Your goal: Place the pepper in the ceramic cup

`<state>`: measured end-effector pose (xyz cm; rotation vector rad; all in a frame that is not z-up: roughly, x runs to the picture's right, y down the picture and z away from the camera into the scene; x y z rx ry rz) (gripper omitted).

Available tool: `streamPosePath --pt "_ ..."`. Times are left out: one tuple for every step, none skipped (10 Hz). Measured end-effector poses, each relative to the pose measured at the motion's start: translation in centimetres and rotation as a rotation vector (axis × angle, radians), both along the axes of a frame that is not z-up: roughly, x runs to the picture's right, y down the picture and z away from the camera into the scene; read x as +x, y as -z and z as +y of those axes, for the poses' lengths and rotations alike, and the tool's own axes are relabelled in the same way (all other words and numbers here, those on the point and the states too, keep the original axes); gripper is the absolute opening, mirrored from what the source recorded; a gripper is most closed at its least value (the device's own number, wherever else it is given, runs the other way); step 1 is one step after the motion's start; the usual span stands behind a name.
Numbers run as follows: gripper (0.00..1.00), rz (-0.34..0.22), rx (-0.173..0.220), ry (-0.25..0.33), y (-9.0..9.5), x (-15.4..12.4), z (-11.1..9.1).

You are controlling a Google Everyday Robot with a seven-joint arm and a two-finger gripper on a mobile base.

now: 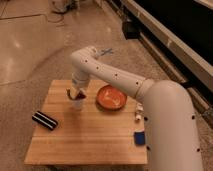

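The pale ceramic cup (77,104) stands upright on the left half of the wooden table (90,142). My gripper (76,93) hangs straight down from the white arm, directly over the cup and just at its rim. A small dark red bit (80,94) shows at the gripper's tip above the cup's mouth; it looks like the pepper, but most of it is hidden. The inside of the cup is hidden by the gripper.
A wide orange bowl (111,97) sits just right of the cup. A black rectangular object (45,120) lies near the left edge. A white slender bottle (138,113) and a blue pad (140,137) lie at the right edge, partly behind my arm.
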<state>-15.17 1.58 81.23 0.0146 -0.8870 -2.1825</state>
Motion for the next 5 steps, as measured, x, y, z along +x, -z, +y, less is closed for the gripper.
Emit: streamPosePath --pt "0.80 0.001 -0.003 -0.006 -0.08 0.21 0.17" --pt "0.80 -0.003 -0.006 -0.022 0.07 0.51 0.24" --pt "0.80 -0.001 -0.006 -0.028 0.06 0.80 0.19" --pt "0.80 -0.002 -0.006 -0.028 0.07 0.74 0.21" --pt "0.80 -0.004 -0.007 -0.025 0.10 0.51 0.28"
